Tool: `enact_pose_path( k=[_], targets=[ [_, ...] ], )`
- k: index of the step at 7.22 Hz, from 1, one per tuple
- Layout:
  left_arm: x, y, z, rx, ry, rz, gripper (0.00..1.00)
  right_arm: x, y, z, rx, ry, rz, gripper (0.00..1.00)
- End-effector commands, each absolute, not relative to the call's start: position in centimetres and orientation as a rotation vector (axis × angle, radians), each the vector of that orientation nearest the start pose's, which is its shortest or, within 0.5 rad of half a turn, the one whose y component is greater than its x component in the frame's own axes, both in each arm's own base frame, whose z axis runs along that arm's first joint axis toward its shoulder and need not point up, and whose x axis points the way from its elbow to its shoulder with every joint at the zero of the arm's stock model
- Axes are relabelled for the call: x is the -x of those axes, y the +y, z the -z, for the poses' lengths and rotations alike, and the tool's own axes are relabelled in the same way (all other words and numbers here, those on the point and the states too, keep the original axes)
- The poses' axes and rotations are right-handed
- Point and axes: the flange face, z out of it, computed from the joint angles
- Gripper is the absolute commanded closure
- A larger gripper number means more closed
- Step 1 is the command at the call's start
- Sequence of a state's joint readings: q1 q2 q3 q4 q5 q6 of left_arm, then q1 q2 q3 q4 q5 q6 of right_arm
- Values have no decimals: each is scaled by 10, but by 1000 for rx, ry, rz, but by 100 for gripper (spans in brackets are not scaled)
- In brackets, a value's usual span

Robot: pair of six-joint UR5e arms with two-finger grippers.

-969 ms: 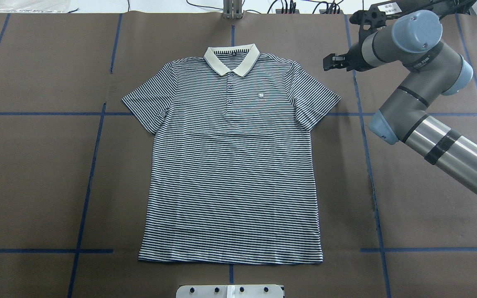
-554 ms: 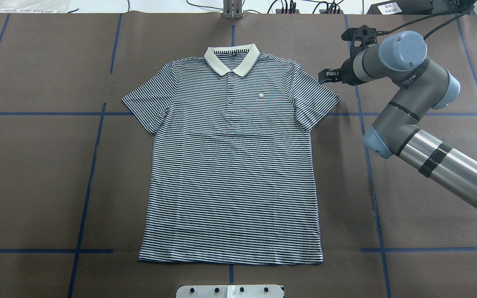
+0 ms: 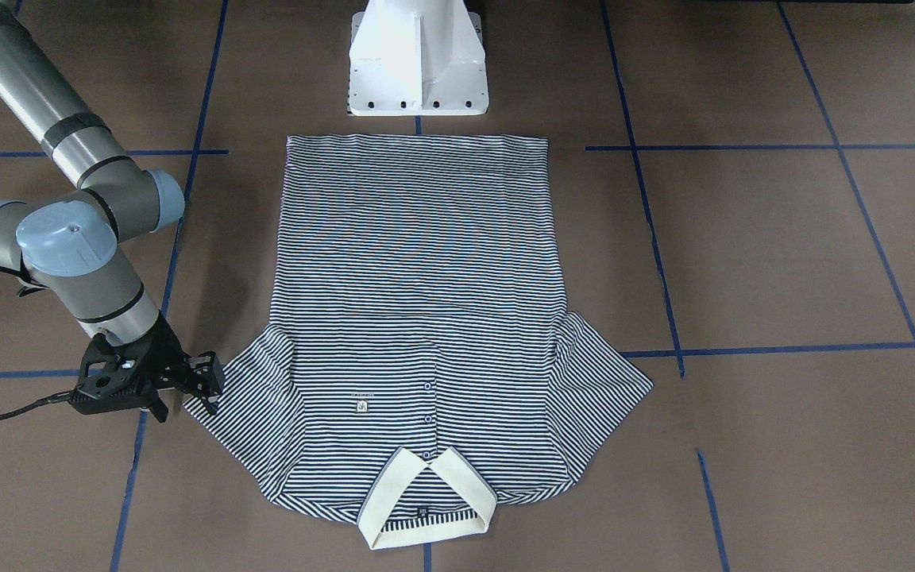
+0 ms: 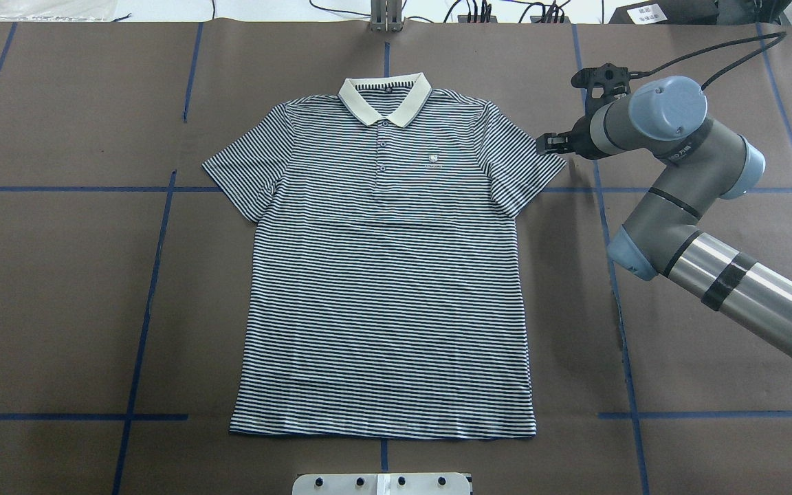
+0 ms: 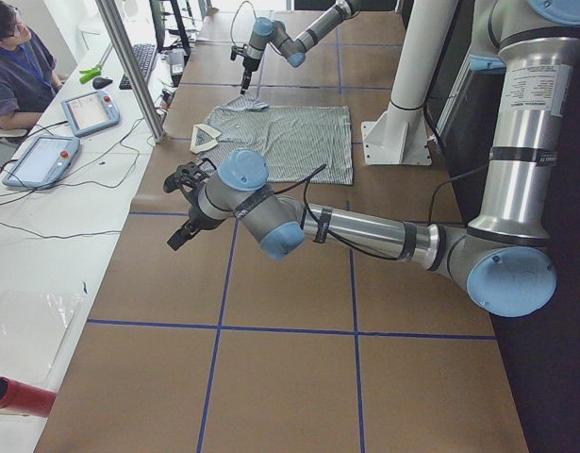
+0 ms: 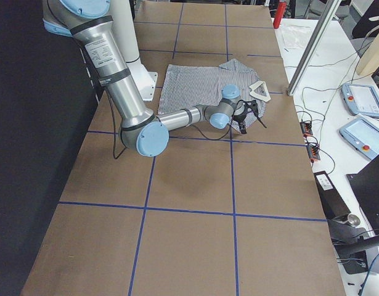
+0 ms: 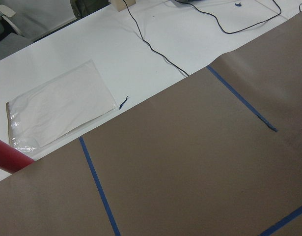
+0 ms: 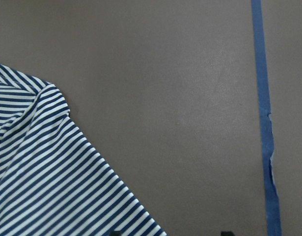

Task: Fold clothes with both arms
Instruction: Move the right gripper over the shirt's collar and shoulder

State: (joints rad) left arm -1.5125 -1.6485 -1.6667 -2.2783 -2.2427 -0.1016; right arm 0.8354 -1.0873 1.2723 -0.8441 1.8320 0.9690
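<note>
**1 striped polo shirt, flat and unfolded**

Polo shirt (image 4: 382,289): thin navy-and-white stripes, front up, spread flat at the centre of the brown paper table cover (image 4: 59,309), both sleeves out.
Cream collar (image 4: 384,96): at the end far from the white pedestal base (image 3: 418,63); the hem lies just beside that base.
Buttoned placket (image 4: 381,155) and chest logo (image 4: 432,161): both showing.
Right gripper (image 4: 551,143): low at the outer edge of 1 sleeve (image 4: 523,168), fingers apart; contact with the cloth cannot be told.
Left gripper (image 5: 179,229): over bare paper, well apart from the shirt; whether its fingers are apart or together cannot be told.
Blue tape lines (image 4: 148,289): grid the cover.
1 clear plastic bag (image 7: 57,110): on the white bench beyond the paper.
</note>
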Motion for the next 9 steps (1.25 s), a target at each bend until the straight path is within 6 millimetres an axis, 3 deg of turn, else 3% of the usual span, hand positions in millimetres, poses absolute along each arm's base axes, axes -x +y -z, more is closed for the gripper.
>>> enact_pose_path(
  k=[1,5,6,7,8,9],
  targets=[
    [40,-546,-491,-793,692,-257,0,409,-601,-450,-419,-833,-94,26],
    [40,-547,-492,-791,692,-256,0,418,-594,-452,-421,-832,-84,28],
    [40,-546,-492,-793,692,-257,0,418,-594,-451,-422,-833,-84,32],
    [40,-546,-492,-793,692,-257,0,418,-594,-449,-408,-849,-125,74],
    [40,-546,-492,-793,692,-257,0,418,-594,-445,-402,-858,-146,100],
    [40,-546,-492,-793,692,-257,0,419,-594,-441,-406,-860,-145,100]
  ],
)
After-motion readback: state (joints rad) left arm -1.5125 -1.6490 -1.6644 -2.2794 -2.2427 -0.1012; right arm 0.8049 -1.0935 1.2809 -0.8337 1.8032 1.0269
